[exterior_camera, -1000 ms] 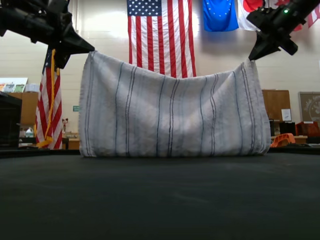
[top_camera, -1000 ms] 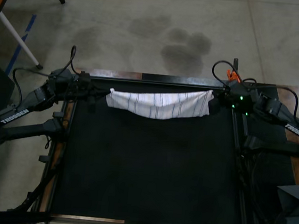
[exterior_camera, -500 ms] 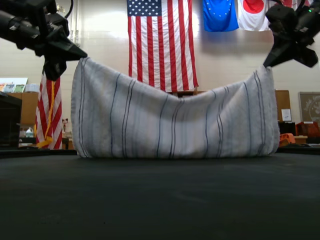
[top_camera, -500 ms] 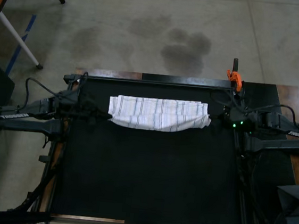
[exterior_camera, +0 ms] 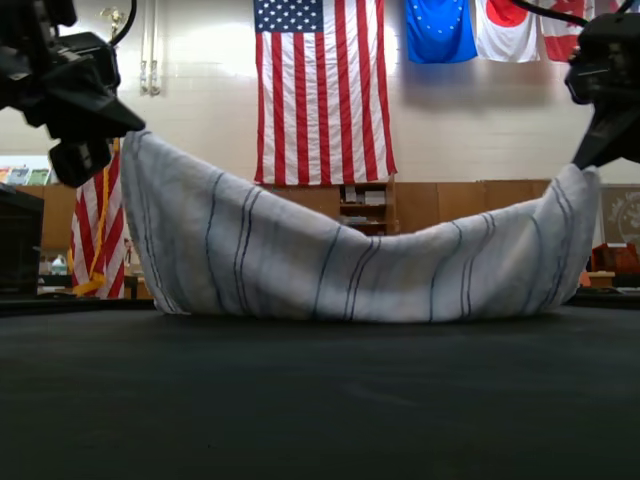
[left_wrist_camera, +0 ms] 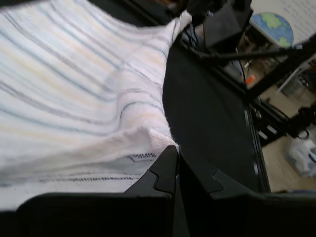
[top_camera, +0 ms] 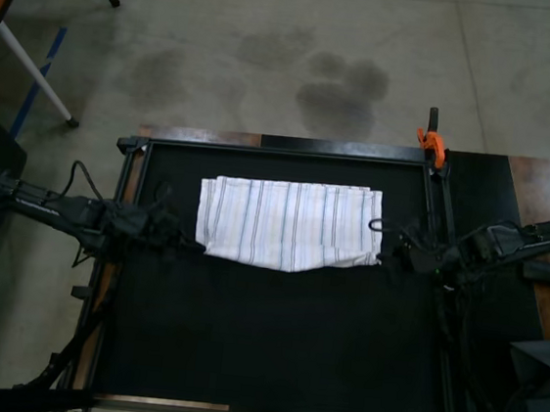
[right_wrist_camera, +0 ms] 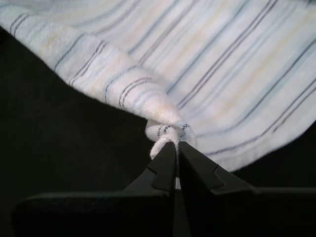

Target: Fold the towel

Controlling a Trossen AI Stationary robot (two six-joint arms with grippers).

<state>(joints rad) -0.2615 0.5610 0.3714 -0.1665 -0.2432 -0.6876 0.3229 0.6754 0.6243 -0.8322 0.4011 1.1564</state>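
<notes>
While the towel [top_camera: 291,224] lies in the upper middle of the top view on the black surface [top_camera: 270,343], its two near corners are held up, so the cloth sags between them like a hammock in the exterior view, its low middle resting on the surface. The left claw [left_wrist_camera: 177,157] is closed tight on a corner of the hem, at the left of the top view; the right claw [right_wrist_camera: 177,144] is pinched on a bunched, twisted corner at the right of that view. The fabric looks light, soft and limp: it drapes at once, holds no shape of its own and creases wherever it is gathered. A woven hem gives some bite, but the thin pinch on the right's twisted nub looks likelier to slip. To my eye the corners are the right places to hold, both kept level and spread, so the fold lands square and not skewed.
</notes>
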